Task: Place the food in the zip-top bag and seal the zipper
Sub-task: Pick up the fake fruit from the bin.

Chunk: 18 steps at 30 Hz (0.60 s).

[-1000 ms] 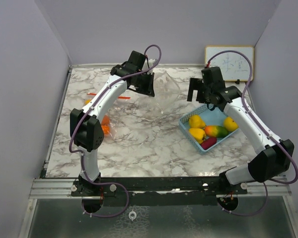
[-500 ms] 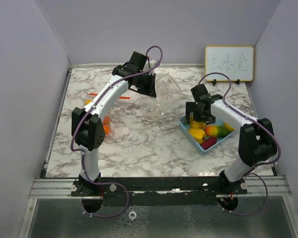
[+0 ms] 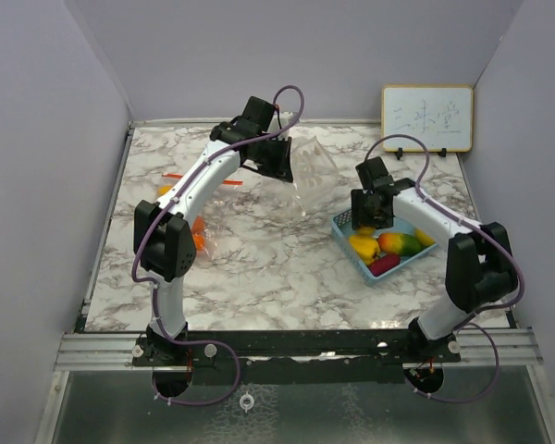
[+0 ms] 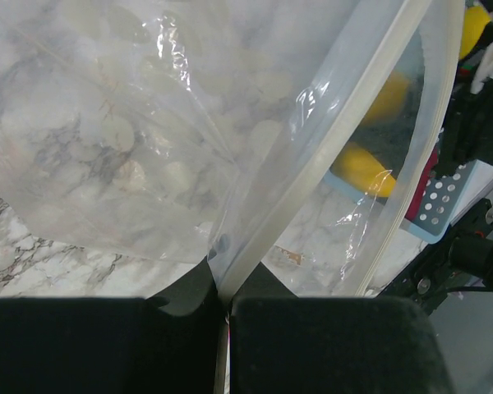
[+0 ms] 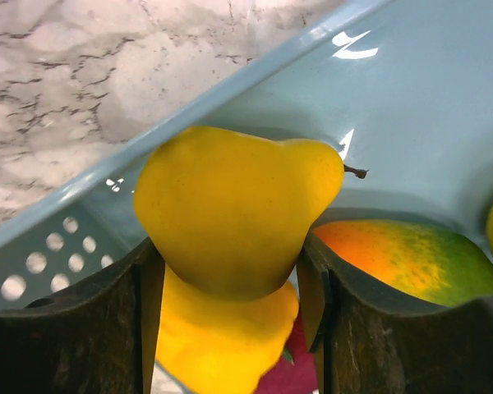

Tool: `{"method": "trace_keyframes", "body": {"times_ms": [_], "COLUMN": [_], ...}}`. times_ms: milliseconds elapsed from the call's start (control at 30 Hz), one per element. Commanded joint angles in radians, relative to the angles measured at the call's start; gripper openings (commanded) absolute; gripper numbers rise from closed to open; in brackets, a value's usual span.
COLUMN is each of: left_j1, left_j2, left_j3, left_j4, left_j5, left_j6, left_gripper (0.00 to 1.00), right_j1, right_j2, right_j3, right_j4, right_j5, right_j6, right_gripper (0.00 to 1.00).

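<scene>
My right gripper is down in the light blue basket. Its fingers press both sides of a yellow toy pear. Under the pear lies a second yellow fruit, beside an orange-green mango and a dark red piece. My left gripper is shut on the zipper strip of the clear zip-top bag and holds it up off the table, mouth toward the basket.
A second clear bag with orange pieces lies at the table's left, near the left arm's elbow. A small whiteboard stands at the back right. Walls close in the table on three sides.
My right arm swung from the back right down into the basket and its fingers now hold the yellow pear. The basket shifted slightly. The left gripper held the bag almost still.
</scene>
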<state>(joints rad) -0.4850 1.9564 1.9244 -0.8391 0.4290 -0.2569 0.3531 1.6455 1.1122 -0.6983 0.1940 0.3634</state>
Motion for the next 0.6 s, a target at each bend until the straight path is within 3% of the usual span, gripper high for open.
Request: {"method": "trace_keyframes", "body": {"times_ms": [0, 200, 433, 567], "left_j1": [-0.006, -0.008, -0.013, -0.016], "left_j2": [0.015, 0.019, 0.024, 0.019], "left_j3": [0.043, 0.044, 0.047, 0.054], "left_j4": [0.010, 0.010, 0.011, 0.007], "left_j5": [0.023, 0.022, 0.024, 0.024], "left_j6": [-0.005, -0.005, -0.012, -0.013], "left_gripper": [0.00, 0.00, 0.00, 0.00], "right_j1": [-0.003, -0.003, -0.002, -0.002], "right_j2": [-0.146, -0.281, -0.259, -0.227], "right_j3": [0.079, 0.270, 0.335, 0.242], "right_j4": [-0.062, -0.018, 0.307, 0.419], "right_j5": [-0.010, -0.328, -0.975, -1.046], "right_j6": [-0.059, -0.131, -0.020, 0.056], "right_gripper": [0.31, 0.30, 0.30, 0.30]}}
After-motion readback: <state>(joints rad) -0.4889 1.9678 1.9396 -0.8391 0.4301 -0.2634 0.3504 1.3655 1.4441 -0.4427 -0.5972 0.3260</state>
